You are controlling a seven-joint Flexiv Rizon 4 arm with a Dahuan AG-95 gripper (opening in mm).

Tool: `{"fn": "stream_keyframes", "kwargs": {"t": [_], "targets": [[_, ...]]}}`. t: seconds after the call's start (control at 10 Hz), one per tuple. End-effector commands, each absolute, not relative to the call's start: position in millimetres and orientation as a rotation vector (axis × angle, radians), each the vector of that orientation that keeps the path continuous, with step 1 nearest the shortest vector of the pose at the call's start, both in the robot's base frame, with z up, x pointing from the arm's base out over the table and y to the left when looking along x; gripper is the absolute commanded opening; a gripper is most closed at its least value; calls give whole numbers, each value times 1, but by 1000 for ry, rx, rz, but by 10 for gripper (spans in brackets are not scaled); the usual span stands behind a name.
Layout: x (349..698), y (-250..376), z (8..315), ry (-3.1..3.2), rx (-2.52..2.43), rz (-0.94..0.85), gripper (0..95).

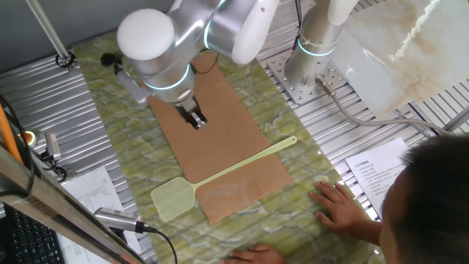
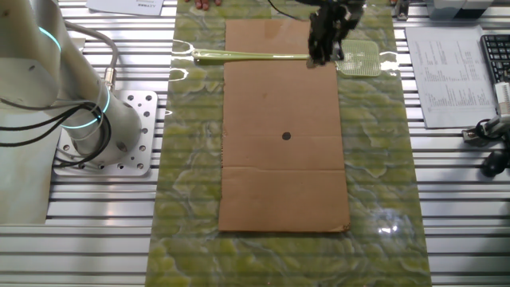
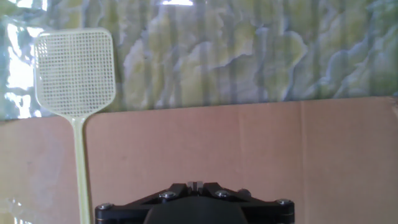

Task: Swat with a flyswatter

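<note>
1. Swatter (image 1: 220, 174) lies flat on the surface (image 1: 128, 158), untouched; mesh head (image 1: 174, 199) on the green marbled mat (image 1: 139, 169) just off the board's near-left corner, handle running diagonally up-right across the board's near end, its tip past the board's right edge.
2. In the other fixed view the swatter (image 2: 255, 57) runs across the far end of the board (image 2: 283, 159), head (image 2: 360, 58) off the board's right side, handle end off the left side.
3. Hand view: the head (image 3: 74, 71) sits on the mat at upper left, the handle coming down over the board (image 3: 249, 149) at the left.
4. Tool (image 1: 195, 118) hangs over the middle of the board (image 1: 220, 139), pointing down, well apart from the swatter and holding nothing. Fingers look close together in the one fixed view. In the hand view the tool's closed fingers show at the bottom edge.
5. Small dark dot (image 2: 287, 135) near the board's centre; a fold line crosses the board below it.
6. A person's hand (image 1: 338, 205) rests flat on the mat, right of the board's near end; a second hand (image 1: 253, 256) at the near edge.
7. Printed sheets (image 1: 377, 170) lie on the slatted surface; text too small to read. No brands legible.
8. Keyboard (image 2: 496, 57) at the right edge in the other fixed view.
</note>
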State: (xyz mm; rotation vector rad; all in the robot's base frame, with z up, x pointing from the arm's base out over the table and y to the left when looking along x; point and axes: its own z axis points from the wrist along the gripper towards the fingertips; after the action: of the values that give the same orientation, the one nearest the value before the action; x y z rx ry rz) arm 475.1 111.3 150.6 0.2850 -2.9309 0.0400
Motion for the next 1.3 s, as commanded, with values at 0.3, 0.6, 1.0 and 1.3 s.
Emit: {"fn": "stream_keyframes", "kwargs": {"t": [0.3,0.6,1.0,1.3], "targets": [[465,168,132,-2975,60,-13,0],[457,169,127,-2980,50,-41,0],[458,169,125,-3013,50,51,0],[464,158,123,-3037,85,-59,0]]}}
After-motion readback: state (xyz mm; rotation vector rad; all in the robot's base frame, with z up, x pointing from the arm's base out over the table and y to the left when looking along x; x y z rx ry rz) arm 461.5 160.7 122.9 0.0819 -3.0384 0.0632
